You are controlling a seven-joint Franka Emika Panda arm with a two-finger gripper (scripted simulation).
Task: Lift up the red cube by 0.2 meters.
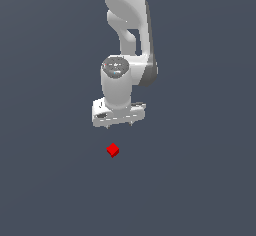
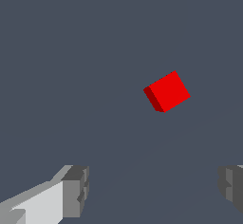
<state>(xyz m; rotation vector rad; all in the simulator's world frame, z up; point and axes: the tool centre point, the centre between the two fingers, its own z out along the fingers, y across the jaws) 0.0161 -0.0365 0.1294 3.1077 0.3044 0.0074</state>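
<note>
Exterior view is showing the white Panda arm reaching down over a plain dark grey floor, with the gripper hanging above the surface and holding nothing. Only short finger stubs are showing under the white hand body from here, so their spread is hard to judge in this view. The red cube is sitting on the floor just below the gripper and apart from it, turned so that a corner is pointing toward the camera. No containers are appearing anywhere in this view.

Wrist view is showing the cube lying on the bare floor ahead of the two grey fingertips, not yet between them. The fingertips are standing wide apart at opposite edges of the picture, with a gap much broader than the cube, and nothing is sitting in that gap. The cube is lying rotated against the line joining the fingers.

Judging by its look, the cube is likely handling as a light, stiff block with smooth flat faces, neither soft nor fragile. A hold on two opposite flat sides, after turning the wrist to square up with them, seems safest; pinching across corners could be letting it twist or slip out.
</note>
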